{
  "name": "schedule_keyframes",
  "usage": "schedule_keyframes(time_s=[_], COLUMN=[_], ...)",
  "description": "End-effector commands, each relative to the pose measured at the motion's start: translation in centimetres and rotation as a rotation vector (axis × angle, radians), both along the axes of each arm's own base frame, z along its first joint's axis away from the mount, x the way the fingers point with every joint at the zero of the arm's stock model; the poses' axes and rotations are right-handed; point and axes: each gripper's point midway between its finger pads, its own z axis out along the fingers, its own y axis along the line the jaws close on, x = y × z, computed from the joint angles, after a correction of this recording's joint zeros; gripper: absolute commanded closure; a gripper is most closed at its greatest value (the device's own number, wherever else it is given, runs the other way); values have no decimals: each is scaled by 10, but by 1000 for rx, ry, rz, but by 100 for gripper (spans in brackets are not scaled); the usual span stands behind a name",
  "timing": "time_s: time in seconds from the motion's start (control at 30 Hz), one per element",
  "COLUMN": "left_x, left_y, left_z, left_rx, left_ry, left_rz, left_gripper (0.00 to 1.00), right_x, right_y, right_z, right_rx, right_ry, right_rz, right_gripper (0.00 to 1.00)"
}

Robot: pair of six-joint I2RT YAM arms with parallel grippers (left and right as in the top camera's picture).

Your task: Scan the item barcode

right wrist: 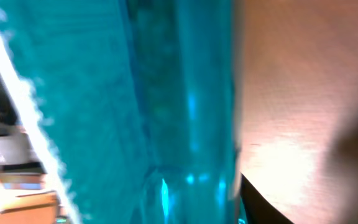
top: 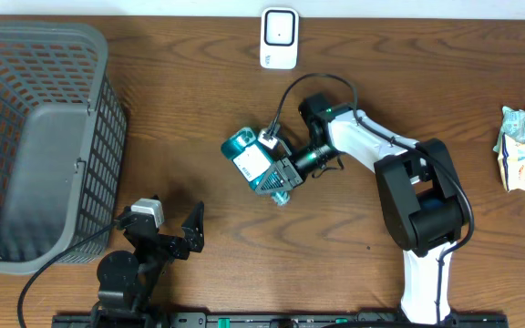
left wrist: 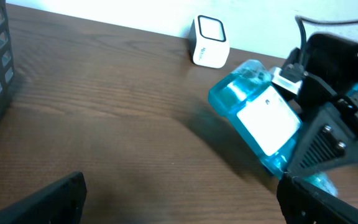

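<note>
Presently the right claw (top: 279,176) pinches the teal item (top: 247,153) at one end. It holds the item near mid-bench, seemingly just clear of the bench (top: 180,100), since a shadow lies under it in the left wrist view. The item's white label (left wrist: 267,123) faces up and toward the left arm. We cannot make out a barcode on it.

The scanner (top: 279,38) stands at the far edge, well apart from the item. We judge the step to be presentation: item in hand, not yet before the scanner.

The next move calls for carrying the item toward the scanner and rotating the wrist so the coded face meets its window, without loosening the pinch.

The left claw (top: 173,228) is spread wide and holds nothing, beside the basket (top: 108,128).
</note>
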Motion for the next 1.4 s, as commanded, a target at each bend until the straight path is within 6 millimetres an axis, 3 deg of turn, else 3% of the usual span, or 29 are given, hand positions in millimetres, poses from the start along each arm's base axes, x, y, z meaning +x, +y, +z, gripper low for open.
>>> schedule_keyframes(time_s=[0.0,0.23,0.4,0.67,0.97,1.23,1.37], left_x=[-2,-2,-2,-2,-2,-2,-2], left_y=[-1,-1,-1,-1,-1,-1,-1], left_z=[-11,-11,-11,-11,-11,-11,-11], left_rx=[-2,-2,-2,-2,-2,-2,-2], left_ry=[33,33,33,33,33,33,33], left_rz=[-9,-9,-9,-9,-9,-9,-9], left_gripper=[2,2,2,2,2,2,2], right_x=[34,110,160,242,295,352,371], right_y=[4,-17,-36,-65,-86,-82,-82], right_z=[13,-9,-11,32,76,74,66], right_rx=[-30,-328,-477,-675,-804,-926,-956], right_ry=[-194,-491,-709,-1113,-1446,-1550,-1571], right_rz=[6,-135,-234,-377,-430,-447,-451], right_gripper=[99,99,99,99,99,97,95])
